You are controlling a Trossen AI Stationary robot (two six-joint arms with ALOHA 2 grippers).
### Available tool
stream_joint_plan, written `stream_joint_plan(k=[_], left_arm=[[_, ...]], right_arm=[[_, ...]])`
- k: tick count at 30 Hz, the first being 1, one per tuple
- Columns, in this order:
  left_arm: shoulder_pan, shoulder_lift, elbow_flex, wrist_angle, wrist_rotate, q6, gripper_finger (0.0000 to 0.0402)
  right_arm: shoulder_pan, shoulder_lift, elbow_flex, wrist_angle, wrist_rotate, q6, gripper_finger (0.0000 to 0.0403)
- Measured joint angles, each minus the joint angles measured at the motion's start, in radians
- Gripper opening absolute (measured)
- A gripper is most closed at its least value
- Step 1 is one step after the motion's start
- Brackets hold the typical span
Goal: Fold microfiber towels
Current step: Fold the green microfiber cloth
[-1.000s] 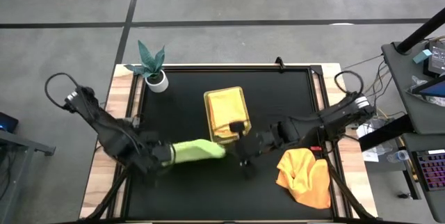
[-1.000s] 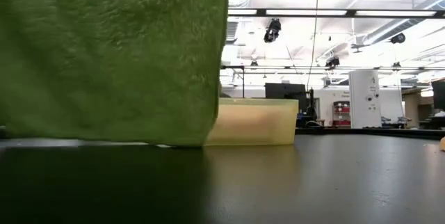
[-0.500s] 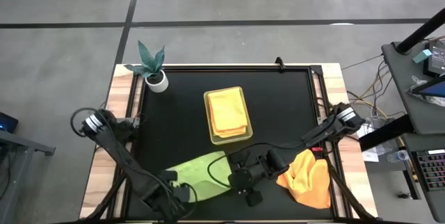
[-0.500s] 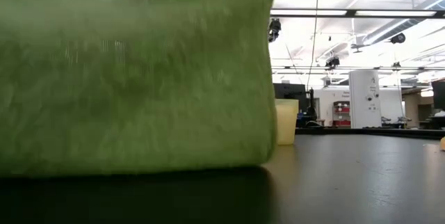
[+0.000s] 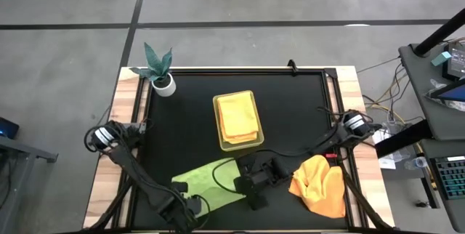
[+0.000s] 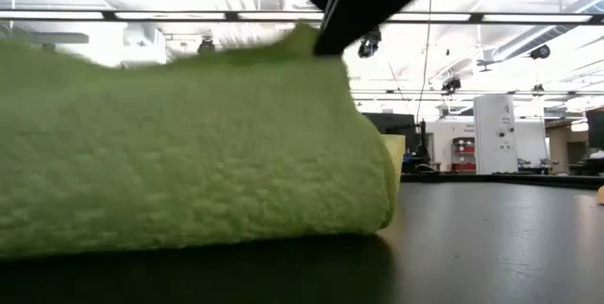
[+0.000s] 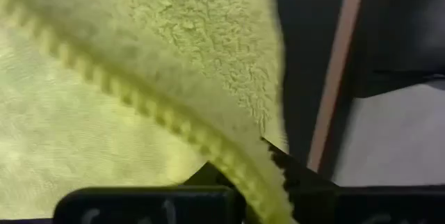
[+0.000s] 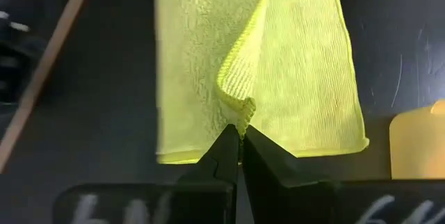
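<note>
the light green towel [image 5: 211,182] lies spread on the black table mat [image 5: 290,110] at about 6 o'clock, near the front edge, with the left gripper [image 5: 182,199] at its 7 o'clock corner and the right gripper [image 5: 247,183] at its 3 o'clock edge, so both arms look set to draw an edge over for a fold. right gripper is clenched on a pinched corner of the cloth in the wrist view; left fingers are buried under the hem, cannot tell if gripping. folded pale yellow towel [image 5: 237,116] sits in the tray [image 5: 217,125] at centre, out of the way as done; orange towel [image 5: 320,183] heaped at 4 o'clock, waiting.
</note>
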Motion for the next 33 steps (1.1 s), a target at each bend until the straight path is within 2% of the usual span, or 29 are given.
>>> stream_joint_plan(k=[4, 9, 11, 27, 33], left_arm=[[0.02, 0.0, -0.071, -0.003, -0.003, -0.025, 0.0], [0.034, -0.01, -0.128, -0.001, -0.002, -0.026, 0.0], [0.037, -0.01, -0.135, -0.008, -0.003, -0.026, 0.0], [0.076, -0.028, -0.178, -0.037, -0.063, -0.033, 0.0], [0.082, -0.085, -0.181, -0.061, -0.163, -0.052, 0.0]], right_arm=[[-0.035, 0.05, -0.001, 0.008, 0.024, 0.0, 0.0008], [-0.079, 0.096, -0.001, 0.016, 0.186, 0.003, 0.0008], [-0.093, 0.105, -0.001, 0.017, 0.216, -0.001, 0.0008], [-0.112, 0.105, -0.002, 0.009, 0.232, 0.011, 0.0008], [-0.111, 0.105, -0.002, 0.0, 0.23, 0.011, 0.0008]])
